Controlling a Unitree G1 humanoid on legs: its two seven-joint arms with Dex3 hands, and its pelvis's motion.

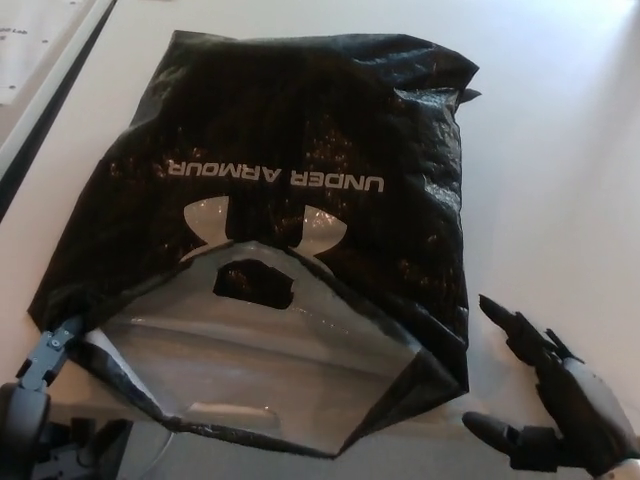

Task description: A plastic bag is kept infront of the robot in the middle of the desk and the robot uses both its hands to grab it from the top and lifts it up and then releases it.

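Observation:
A black plastic bag (310, 120) with white "UNDER ARMOUR" lettering lies flat in the middle of the white desk (560, 200). Its mouth faces me and gapes, showing the grey inside and a handle cut-out (252, 282). My left hand (40, 420) is at the bottom left with its fingers apart; one fingertip (50, 345) touches the bag's near left corner. My right hand (560, 415) sits at the bottom right, open, with its fingers spread and a gap between it and the bag's near right corner (440, 375).
A dark strip (50, 100) runs along the desk's left side, with a white surface (30, 40) beyond it. The near desk edge lies just under the bag's mouth.

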